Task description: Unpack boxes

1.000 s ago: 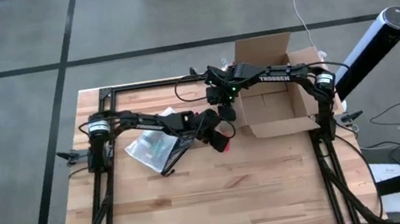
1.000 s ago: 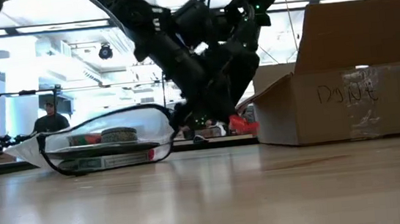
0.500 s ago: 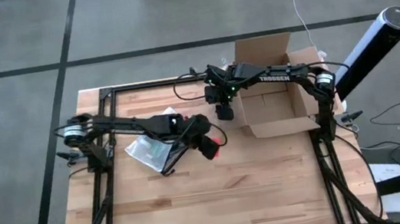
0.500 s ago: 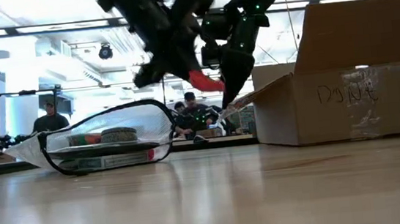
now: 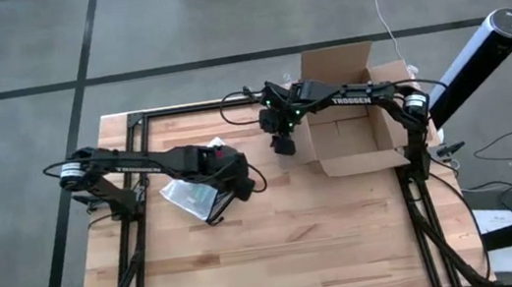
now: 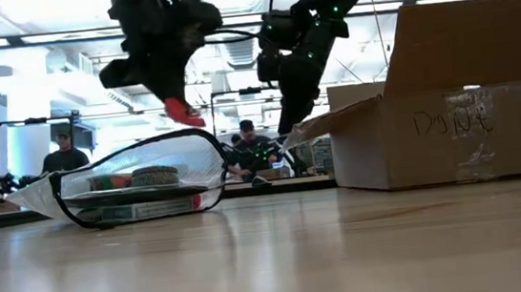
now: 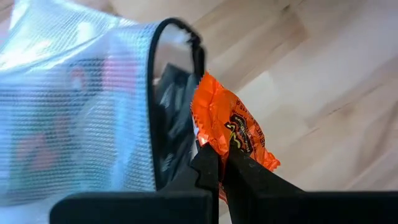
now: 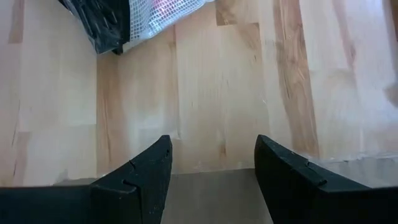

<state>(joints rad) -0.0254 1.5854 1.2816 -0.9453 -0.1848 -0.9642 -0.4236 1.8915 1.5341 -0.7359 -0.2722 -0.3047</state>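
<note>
The brown cardboard box [image 5: 349, 131] [image 6: 445, 119] stands open at the table's far right. A translucent mesh zip pouch [image 5: 192, 197] [image 6: 139, 182] [image 7: 74, 106] lies flat at the left, its black-rimmed mouth toward the box, with several items inside. My left gripper [image 5: 238, 182] [image 6: 172, 99] [image 7: 222, 165] hangs above that mouth, shut on an orange candy packet [image 6: 182, 112] [image 7: 227, 124]. My right gripper [image 5: 283, 145] [image 6: 287, 119] [image 8: 211, 162] is open with nothing between its fingers, at the box's left flap [image 6: 321, 124]. My left gripper pinches one end of the orange packet [image 7: 225, 149] between its two shut fingertips. The fingers point steeply down from above. The packet sticks out past the fingertips, tilted and lifted clear of the table and the pouch. My right gripper stands just over the box's left flap; whether a finger touches it I cannot tell.
A dark cylinder with a grey top [image 5: 477, 55] leans beyond the table's right far corner. Black frame rails [image 5: 131, 249] run along both sides of the table. In the low view, people [image 6: 246, 147] sit in the room behind the table.
My left gripper has risen from table height beside the box and gone toward the table's left edge, tipping more steeply down. It has carried the orange packet up to above the pouch's mouth. The pouch and the box have stayed in place.
</note>
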